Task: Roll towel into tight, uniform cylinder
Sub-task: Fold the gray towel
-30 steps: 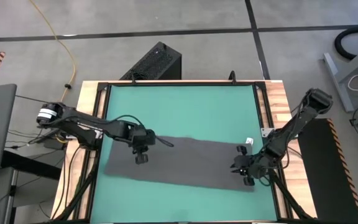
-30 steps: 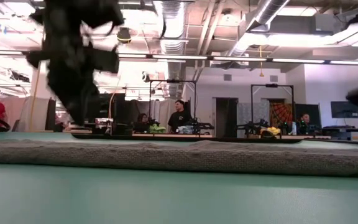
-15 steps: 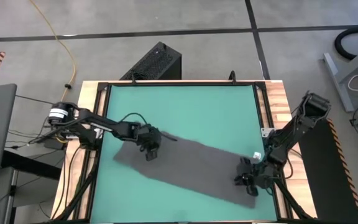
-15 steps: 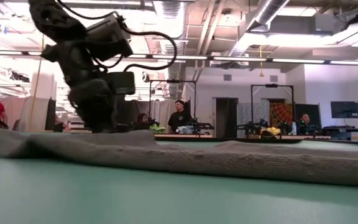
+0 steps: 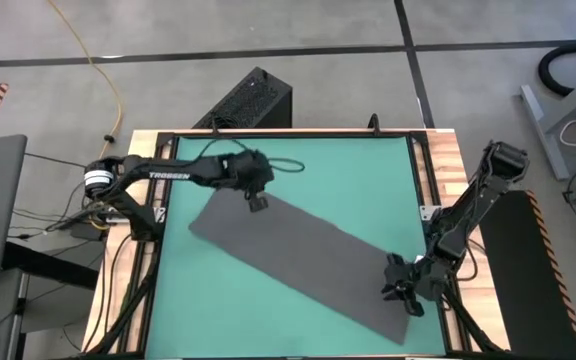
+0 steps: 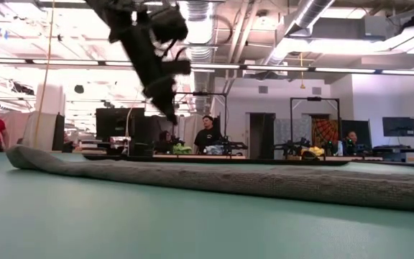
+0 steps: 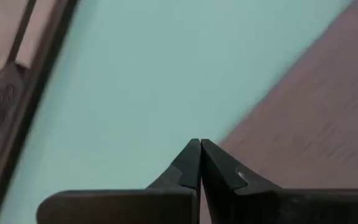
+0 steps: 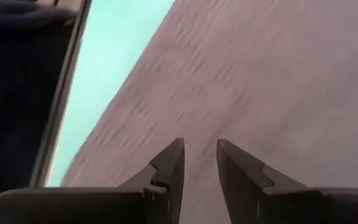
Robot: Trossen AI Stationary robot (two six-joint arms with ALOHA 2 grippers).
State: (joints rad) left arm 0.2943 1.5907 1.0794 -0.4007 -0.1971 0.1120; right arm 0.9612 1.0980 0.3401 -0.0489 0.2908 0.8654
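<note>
The dark grey towel [image 5: 298, 255] lies flat and unrolled, slanting across the teal table from far left to near right. It also shows in the low view [image 6: 228, 180]. My left gripper [image 5: 259, 204] is shut and empty. It hangs above the towel's far left corner, clear of the cloth in the low view [image 6: 171, 115], and its wrist view [image 7: 199, 144] shows the towel's edge [image 7: 316, 124] below. My right gripper [image 5: 405, 290] stands over the towel's near right end, its fingers a narrow gap apart [image 8: 199, 146] above the cloth [image 8: 260, 74]. My right gripper points down at the towel's near right end [image 8: 185, 99] with its fingers slightly apart and no cloth between them. I cannot tell whether the fingertips touch the cloth.
The table's black frame and wooden rim [image 5: 438, 170] lie close to the right arm. A black box [image 5: 248, 100] stands beyond the far edge. Bare teal surface [image 5: 348, 170] lies at the far right and near left [image 5: 208, 310]. People sit in the room behind [image 6: 207, 133].
The towel has turned on the table from lying left to right to lying on a slant. Its left end went toward the far edge and its right end toward the near edge. My left gripper went toward the far edge and rose clear of the cloth. My right gripper went toward the near edge.
</note>
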